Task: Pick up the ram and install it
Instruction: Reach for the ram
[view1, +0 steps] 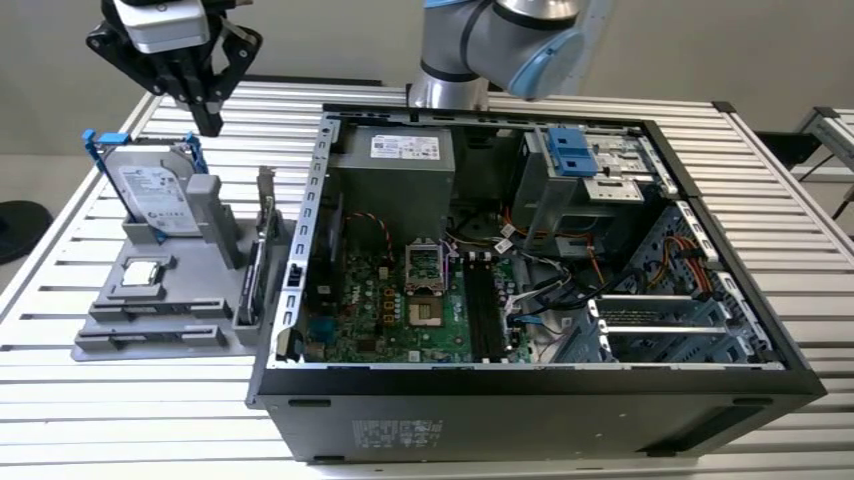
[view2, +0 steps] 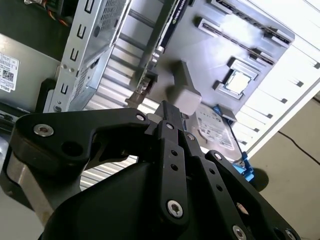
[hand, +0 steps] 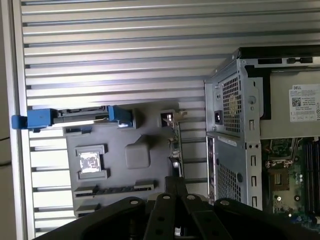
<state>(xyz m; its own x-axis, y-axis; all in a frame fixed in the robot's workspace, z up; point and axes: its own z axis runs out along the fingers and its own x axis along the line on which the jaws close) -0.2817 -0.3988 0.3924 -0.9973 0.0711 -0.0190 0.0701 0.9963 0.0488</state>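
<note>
1. Currently your black two-finger pincer (view1: 210, 121) hangs with its fingers pressed together on nothing. The tips point down over the far end of the grey moulded parts fixture (view1: 120, 348).
2. Nearest beneath it stands the silver hard drive in its blue plastic caddy (view1: 150, 195). It is propped upright in a pocket, probably so that its upper edges stay reachable.
3. The ram, a long narrow dark circuit-board stick (hand: 115, 189), looks to be the thin strip set on edge in the fixture's long slot. That slot lies on the side of the square silver processor chip (hand: 90, 162) away from the drive. You see it edge-on, so you cannot make out its chips or label. Standing it this way probably leaves its top edge free for a pinch. The pincer is well apart from it.
4. The tall dark expansion card with a metal bracket (view1: 263, 235) stands upright along the fixture's side, just beside the wall of the open black computer case (view1: 534, 400). Room there is tight.
5. Inside the case, the long black memory slots (view1: 481, 310) lie beside the processor socket (view1: 422, 265), open from above. Loose cables (view1: 554, 290) crowd them on the exterior view's right.
6. Everything rests on the slatted metal table (view1: 107, 420), with bare slats around the fixture.
</note>
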